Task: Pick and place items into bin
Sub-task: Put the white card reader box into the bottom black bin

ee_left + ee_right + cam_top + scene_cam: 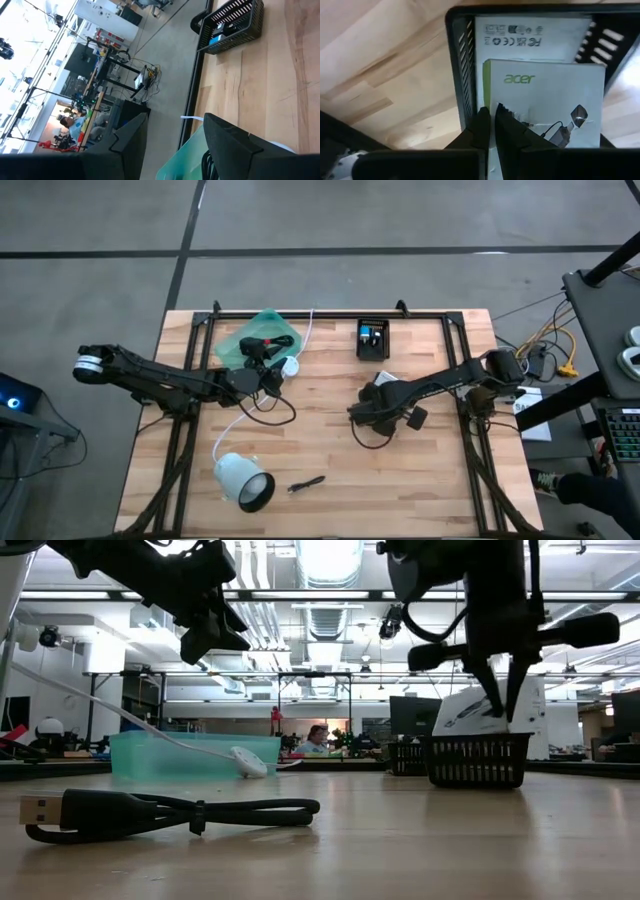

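A black mesh basket (360, 340) (478, 760) stands near the table's far edge. Two white printed cards are in a second black basket, under my right gripper: one marked "acer" (555, 100) (468, 710) stands up out of its top, and the other (530, 35) lies behind it. My right gripper (360, 412) (505, 716) (492, 111) is shut, raised over the table's middle on the first basket's near side, and holds the "acer" card. A bundled black cable with a USB plug (307, 483) (170, 812) lies near the near edge. My left gripper (272, 366) (175, 120) is open, raised beside a green bin (250, 332).
A large white lamp-like cylinder (243, 480) lies on its side at the near left. Its white cord runs across the table to a round white disc (290, 365) (250, 762) beside the green bin (190, 753). Bare wood lies between the arms and at the near right.
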You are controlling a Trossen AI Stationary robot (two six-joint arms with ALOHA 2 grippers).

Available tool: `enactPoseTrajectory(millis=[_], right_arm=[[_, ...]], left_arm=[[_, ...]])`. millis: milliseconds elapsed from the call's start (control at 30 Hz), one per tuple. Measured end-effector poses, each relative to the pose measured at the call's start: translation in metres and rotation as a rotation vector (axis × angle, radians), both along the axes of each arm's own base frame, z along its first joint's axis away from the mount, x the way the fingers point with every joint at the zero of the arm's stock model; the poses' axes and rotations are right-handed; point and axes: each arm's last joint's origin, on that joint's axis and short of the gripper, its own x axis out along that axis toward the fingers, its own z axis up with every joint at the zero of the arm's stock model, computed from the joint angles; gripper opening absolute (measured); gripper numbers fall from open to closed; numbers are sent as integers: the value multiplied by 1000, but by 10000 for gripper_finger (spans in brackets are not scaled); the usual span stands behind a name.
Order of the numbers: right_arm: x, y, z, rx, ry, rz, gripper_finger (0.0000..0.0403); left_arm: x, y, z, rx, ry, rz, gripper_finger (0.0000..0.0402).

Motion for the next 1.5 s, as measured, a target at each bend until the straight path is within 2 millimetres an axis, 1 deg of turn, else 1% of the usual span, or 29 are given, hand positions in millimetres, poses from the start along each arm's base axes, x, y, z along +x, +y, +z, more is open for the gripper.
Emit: enactPoseTrajectory(millis=[167, 267, 433, 633, 1000, 1067, 1133, 1267, 1333, 1500], right_arm=[[-1, 0, -5, 71, 2, -18, 9], [-2, 0, -6, 74, 6, -32, 9], [0, -5, -7, 55, -36, -161, 16], [2, -10, -7, 42, -62, -255, 40], [4, -10, -6, 36, -84, -251, 98], [1, -11, -5, -8, -75, -244, 104], [-3, -14, -3, -90, -54, -238, 107], [-10, -19, 0, -237, -27, -257, 102], [-13, -23, 2, -259, -25, -323, 96], [-18, -43, 4, -308, -99, -598, 69]], left_arm=[[0, 0, 0, 0, 0, 0, 178], [0, 0, 0, 0, 1, 0, 178], [0, 0, 0, 0, 1, 0, 178], [0, 0, 0, 1, 1, 0, 178], [0, 0, 0, 1, 1, -1, 178], [0, 0, 0, 1, 1, 0, 178], [0, 0, 0, 1, 1, -1, 178], [0, 0, 0, 1, 1, -1, 178], [0, 0, 0, 1, 2, -1, 178], [0, 0, 0, 1, 2, -1, 178]])
